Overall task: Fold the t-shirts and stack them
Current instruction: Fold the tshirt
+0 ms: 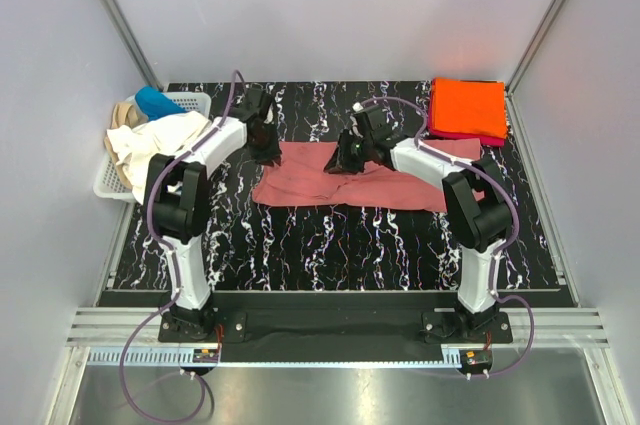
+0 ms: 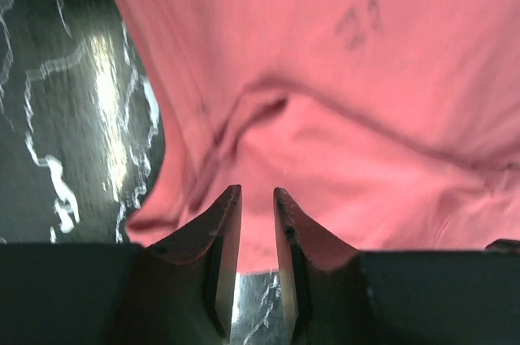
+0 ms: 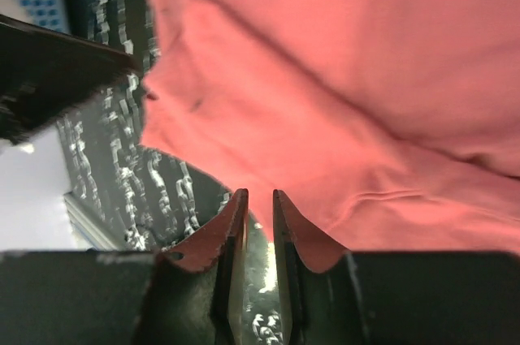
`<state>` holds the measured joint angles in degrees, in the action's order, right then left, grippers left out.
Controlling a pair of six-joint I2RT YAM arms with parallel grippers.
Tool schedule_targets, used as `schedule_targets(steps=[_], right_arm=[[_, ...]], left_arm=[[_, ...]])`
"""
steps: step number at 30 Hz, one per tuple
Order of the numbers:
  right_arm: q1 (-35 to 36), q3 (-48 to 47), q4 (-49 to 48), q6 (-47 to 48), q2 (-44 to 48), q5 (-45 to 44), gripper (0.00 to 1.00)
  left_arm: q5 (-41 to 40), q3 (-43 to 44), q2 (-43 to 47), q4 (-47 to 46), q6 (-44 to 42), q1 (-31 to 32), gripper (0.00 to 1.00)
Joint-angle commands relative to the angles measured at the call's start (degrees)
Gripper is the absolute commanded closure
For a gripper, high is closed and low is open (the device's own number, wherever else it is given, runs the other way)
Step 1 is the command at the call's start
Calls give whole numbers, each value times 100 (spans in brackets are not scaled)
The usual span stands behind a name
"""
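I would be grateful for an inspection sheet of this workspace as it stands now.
Surface: black white-veined marble-pattern tabletop; no spills seen.
Job's things: dusty salmon-pink t-shirt lies rumpled mid-table; bright orange folded t-shirt sits on a magenta folded t-shirt at the far right corner; a cream-white t-shirt, a tan t-shirt and a blue t-shirt are heaped in the basket.
Clutter: white plastic lattice basket at the far left edge; nothing else seen.
Grippers: left claw and right claw are above the salmon-pink shirt, jaws nearly together; a pinch cannot be confirmed.
Cables: purple cables loop along both arms.
Surroundings: pale walls, metal frame posts.
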<state>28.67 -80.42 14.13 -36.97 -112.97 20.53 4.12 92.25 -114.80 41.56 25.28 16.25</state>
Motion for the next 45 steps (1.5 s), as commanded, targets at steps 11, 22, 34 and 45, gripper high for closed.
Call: schedule_targets(steps=[11,22,34,45], right_arm=[[298,1037,-789,14,-226,-67,75],[306,1002,-552,85,486,-199,75],[289,1116,283,50,1505,-1269,74],[61,1397,907,366,2885,-2378,74]], left_arm=[[-560,-849,-113,-334,118,115,71],[-1221,-269,308,256,-32,124,69],[-157,232,-260,63,3,352,67],[-1131,1269,-1561,265,-146,256,64]])
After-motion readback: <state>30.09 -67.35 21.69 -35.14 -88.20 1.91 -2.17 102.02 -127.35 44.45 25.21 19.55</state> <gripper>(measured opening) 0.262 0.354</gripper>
